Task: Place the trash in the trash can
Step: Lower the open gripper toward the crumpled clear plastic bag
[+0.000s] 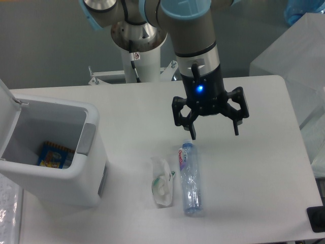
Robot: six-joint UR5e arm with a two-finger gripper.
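White tabletop [254, 168], matte, rounded corner at far right, soft shadows under the objects. Grey wall or floor behind it. White robot pedestal [138, 53] at the table's far edge, with a black cable running down it. Frosted translucent box or cover [294, 56] at upper right, a blue object partly cut off above it. Small dark object [317, 218] at the frame's lower right edge, unidentifiable.

UR5e arm [195, 35] reaching down from top centre, grey with light blue joint caps, blue LED lit on the wrist. Gripper [214, 133] spread wide, both fingers apart, nothing between them, hovering above the table just past the bottle's cap end, not touching it.

Crushed clear bottle [190, 183] lying flat on the table, pink-red label near the cap end, cap pointing toward the gripper. Crumpled clear wrapper [162, 182] with white-and-green contents lying just beside the bottle on its left, apart or barely touching, cannot tell. Both outside the bin.

White rectangular trash can [30, 175] at left, lid [7, 119] hinged up and open, grey panel [86, 138] on the rim facing the trash. Blue-and-yellow package [53, 155] lying inside at the bottom.
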